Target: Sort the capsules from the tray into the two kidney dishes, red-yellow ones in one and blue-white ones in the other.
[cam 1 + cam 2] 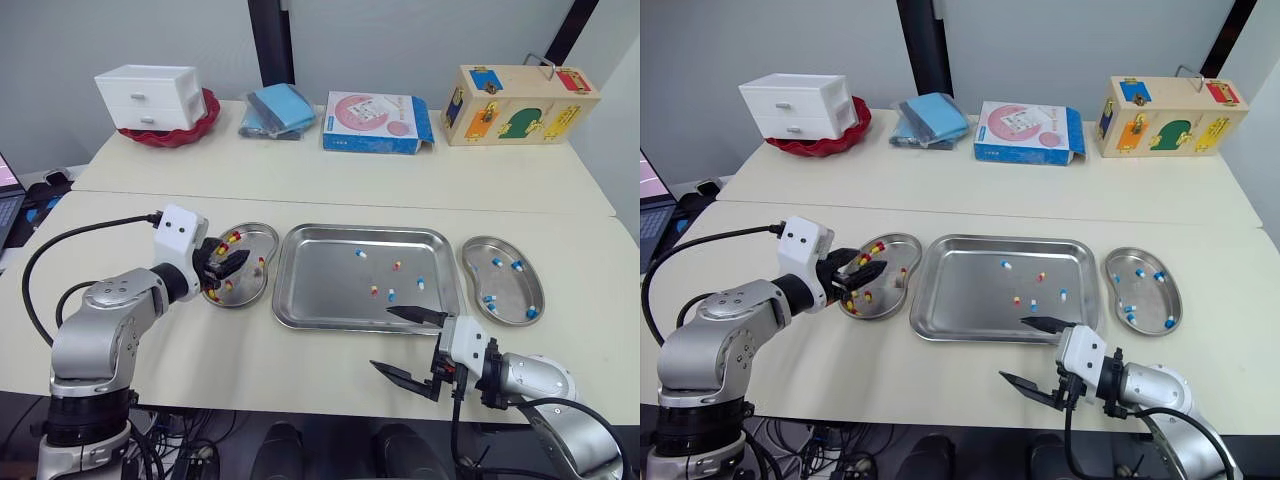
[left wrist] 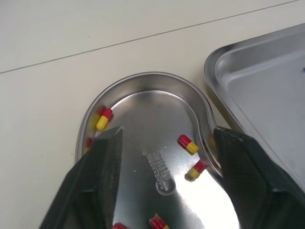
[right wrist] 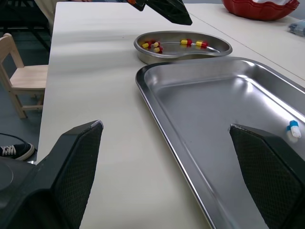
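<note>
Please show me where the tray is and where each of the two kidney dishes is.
tray (image 1: 320, 285), left eye view, bare floor on its left side.
red-yellow kidney dish (image 2: 147, 117), left wrist view, bare floor.
blue-white kidney dish (image 1: 510, 287), left eye view, bare middle of floor.

The tray (image 1: 320, 285) is set mid-table, with the left kidney dish (image 1: 258, 244) just beside it and the right kidney dish (image 1: 506, 291) opposite. Capsules (image 1: 361, 253) are scattered in all three. Behind, on the rear table (image 1: 300, 168), a drawer unit (image 1: 150, 97), what may be folded cloths (image 1: 277, 110), a flat box (image 1: 375, 122) and a wooden box (image 1: 520, 105) are lined up.
</note>
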`<state>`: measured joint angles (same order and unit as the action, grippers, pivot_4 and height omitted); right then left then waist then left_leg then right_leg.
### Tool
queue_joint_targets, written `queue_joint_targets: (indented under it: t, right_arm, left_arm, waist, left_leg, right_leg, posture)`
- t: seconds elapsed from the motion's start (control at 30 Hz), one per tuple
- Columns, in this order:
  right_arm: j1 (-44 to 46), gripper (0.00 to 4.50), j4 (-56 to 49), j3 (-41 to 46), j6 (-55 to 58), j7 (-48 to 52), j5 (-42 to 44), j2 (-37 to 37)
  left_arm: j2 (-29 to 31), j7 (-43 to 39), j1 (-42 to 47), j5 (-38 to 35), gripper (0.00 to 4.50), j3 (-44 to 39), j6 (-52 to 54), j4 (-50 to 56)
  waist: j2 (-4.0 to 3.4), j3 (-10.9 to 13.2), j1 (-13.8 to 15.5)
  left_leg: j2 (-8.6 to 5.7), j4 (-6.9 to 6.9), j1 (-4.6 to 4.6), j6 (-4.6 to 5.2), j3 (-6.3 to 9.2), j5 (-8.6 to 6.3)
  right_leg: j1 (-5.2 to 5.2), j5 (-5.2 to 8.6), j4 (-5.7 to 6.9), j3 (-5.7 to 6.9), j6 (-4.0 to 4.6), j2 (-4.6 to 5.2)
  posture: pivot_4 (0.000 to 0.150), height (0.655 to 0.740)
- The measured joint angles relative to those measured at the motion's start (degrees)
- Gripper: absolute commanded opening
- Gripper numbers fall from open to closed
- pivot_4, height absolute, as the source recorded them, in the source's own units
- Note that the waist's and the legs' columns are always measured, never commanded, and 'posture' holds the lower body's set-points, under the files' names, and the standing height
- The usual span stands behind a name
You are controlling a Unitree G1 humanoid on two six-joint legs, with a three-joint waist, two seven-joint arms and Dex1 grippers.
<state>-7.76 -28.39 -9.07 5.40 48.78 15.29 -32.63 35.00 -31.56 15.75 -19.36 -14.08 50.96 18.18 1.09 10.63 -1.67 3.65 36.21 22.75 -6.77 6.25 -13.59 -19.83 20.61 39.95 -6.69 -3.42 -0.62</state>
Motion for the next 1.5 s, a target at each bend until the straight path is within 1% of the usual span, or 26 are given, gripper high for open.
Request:
queue_joint_targets:
  t: [0.03, 0.07, 0.27, 0.47, 0.67, 0.73, 0.87, 1.0, 1.1, 1.2, 1.4, 1.5]
  right_arm:
    - [0.0, 4.5, 0.0, 0.0, 0.0, 0.0, 0.0, 0.0]
    - [0.0, 4.5, 0.0, 0.0, 0.0, 0.1, 0.0, 0.0]
    - [0.2, 4.5, 0.1, 0.0, 0.0, 0.2, 0.0, -0.1]
    - [0.2, 4.5, 0.1, 0.1, -0.2, -0.3, -0.1, 0.0]
    - [-1.6, 4.5, 0.2, 3.7, -0.9, -4.2, -0.6, 1.2]
    - [-3.7, 4.5, 0.2, 5.6, -1.3, -4.8, -0.7, 0.5]
    - [-6.2, 4.5, 0.3, 9.9, -1.9, -5.0, -0.5, -1.4]
    - [-10.0, 4.5, 0.3, 14.8, -2.0, -3.3, 1.7, -3.7]
    - [-12.0, 4.5, 0.4, 18.1, -1.9, -2.2, 3.1, -5.1]
    - [-14.8, 4.5, 0.5, 23.1, -0.6, -1.2, 5.5, -6.2]
    - [-20.5, 4.5, 1.3, 31.3, 0.2, 2.4, 7.8, -9.1]
    - [-23.1, 4.5, 2.0, 33.8, 0.2, 3.7, 7.9, -9.4]
  left_arm:
    - [0.0, 0.0, -0.1, -0.1, 4.42, -0.1, -0.2, 0.0]
    - [0.0, 0.0, -0.3, -0.4, 4.46, -0.3, -0.5, 0.0]
    - [0.4, -0.4, -2.9, -0.8, 4.46, -0.4, -4.2, 0.2]
    - [1.4, -1.1, -5.5, -1.2, 4.46, -2.4, -6.7, 1.2]
    - [4.0, -4.9, -11.9, -3.4, 4.46, -7.0, -10.0, 2.5]
    - [5.3, -7.0, -15.4, -3.6, 4.46, -8.6, -12.7, 3.0]
    - [5.4, -9.9, -20.1, -4.0, 4.46, -10.4, -18.1, 3.5]
    - [5.4, -15.4, -28.1, -5.3, 4.46, -12.9, -23.0, 3.5]
    - [5.8, -19.4, -31.8, -6.3, 4.46, -14.0, -25.2, 1.8]
    - [6.4, -23.8, -36.6, -6.3, 4.46, -16.6, -29.6, -1.7]
    - [6.3, -26.9, -41.1, -6.2, 4.46, -17.8, -34.5, -5.2]
    - [6.0, -27.4, -42.1, -5.8, 4.46, -17.8, -36.4, -5.9]
  waist:
    - [0.0, 0.0, 0.0]
    - [0.0, 0.0, 0.0]
    - [0.0, 0.0, 0.0]
    - [0.0, 0.0, -0.1]
    - [0.0, 0.0, -0.1]
    - [0.0, 0.0, -0.1]
    - [0.0, 0.0, -0.1]
    - [-0.01, 0.0, -0.1]
    - [0.0, 0.0, -0.1]
    - [-0.01, 0.0, -0.2]
    - [0.05, 0.0, -0.1]
    - [0.05, 0.0, -0.1]
  left_leg:
    - [0.0, 0.0, 0.0, 0.0, 0.0, 0.0]
    - [0.0, 0.0, 0.0, 0.0, 0.0, 0.0]
    - [0.0, -0.01, 0.0, 0.0, 0.0, 0.0]
    - [0.01, -0.01, -0.01, 0.0, -0.01, 0.0]
    - [0.01, -0.03, 0.0, 0.0, -0.03, 0.0]
    - [0.01, -0.06, 0.0, 0.0, -0.05, 0.0]
    - [0.01, -0.06, -0.04, 0.0, -0.07, 0.0]
    - [0.01, -0.12, -0.04, 0.01, -0.14, -0.01]
    - [0.02, -0.11, -0.09, 0.01, -0.14, -0.01]
    - [0.01, -0.13, -0.21, 0.02, -0.22, -0.02]
    - [0.01, -0.12, -0.21, 0.02, -0.21, -0.02]
    - [0.02, -0.14, -0.21, 0.02, -0.22, -0.02]
  right_leg:
    - [0.0, 0.0, 0.0, 0.0, 0.0, 0.0]
    - [0.0, 0.0, 0.0, 0.0, 0.0, 0.0]
    - [0.0, 0.0, 0.0, 0.0, 0.0, 0.0]
    - [-0.01, 0.0, 0.0, -0.01, 0.0, 0.0]
    - [-0.03, 0.0, -0.01, -0.02, 0.0, 0.0]
    - [-0.05, 0.0, -0.03, -0.05, 0.0, 0.02]
    - [-0.01, 0.0, -0.01, -0.06, 0.0, 0.02]
    - [-0.03, 0.0, -0.06, -0.11, 0.01, 0.02]
    - [-0.01, 0.0, -0.03, -0.11, 0.01, 0.01]
    - [0.09, 0.01, -0.05, -0.18, 0.0, 0.02]
    - [0.12, 0.02, -0.1, -0.18, -0.01, 0.02]
    - [0.12, 0.02, -0.1, -0.19, -0.01, 0.02]
  posture:
    - [0.15, 0.74]
    - [0.15, 0.74]
    - [0.15, 0.74]
    - [0.15, 0.74]
    - [0.15, 0.74]
    - [0.15, 0.74]
    - [0.15, 0.74]
    - [0.15, 0.74]
    - [0.15, 0.74]
    - [0.15, 0.74]
    - [0.15, 0.74]
    - [0.15, 0.74]
